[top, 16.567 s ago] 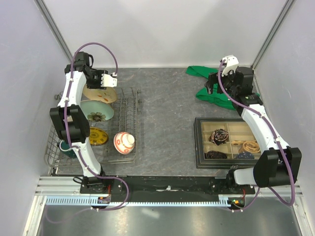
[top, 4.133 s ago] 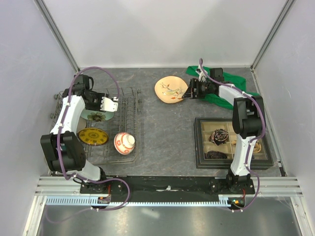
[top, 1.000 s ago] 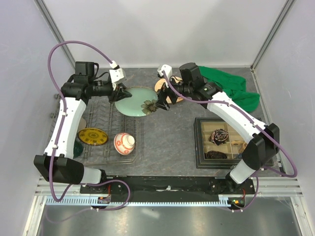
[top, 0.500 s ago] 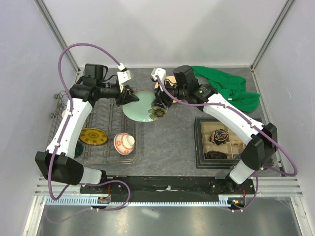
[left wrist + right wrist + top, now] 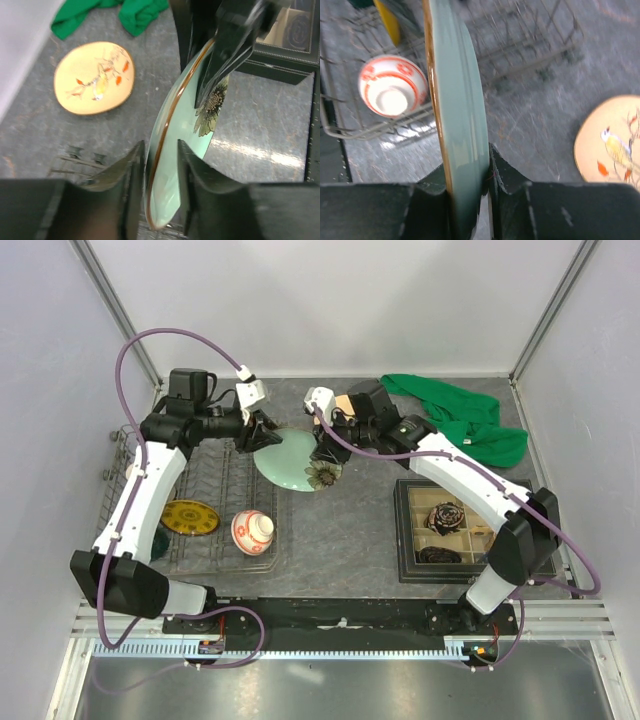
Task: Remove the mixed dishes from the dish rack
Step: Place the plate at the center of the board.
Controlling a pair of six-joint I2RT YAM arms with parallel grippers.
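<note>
Plain pale lilac panel walls (image 5: pixel 330 300) box in a mottled dark-grey tabletop (image 5: pixel 340 530). Slim aluminium posts (image 5: pixel 117 310) mark the far corners, a slotted aluminium rail (image 5: pixel 340 648) the near edge.

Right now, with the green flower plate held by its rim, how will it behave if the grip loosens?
The pale green plate looks rigid glazed ceramic, probably no flex but breakable if dropped. Its glossy rim, pinched by the right gripper, may slip. Held only at the rim, it could pivot.

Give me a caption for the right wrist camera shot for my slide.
Right claw clamped on the edge-on pale green plate, dish rack and red-and-white bowl behind.
</note>
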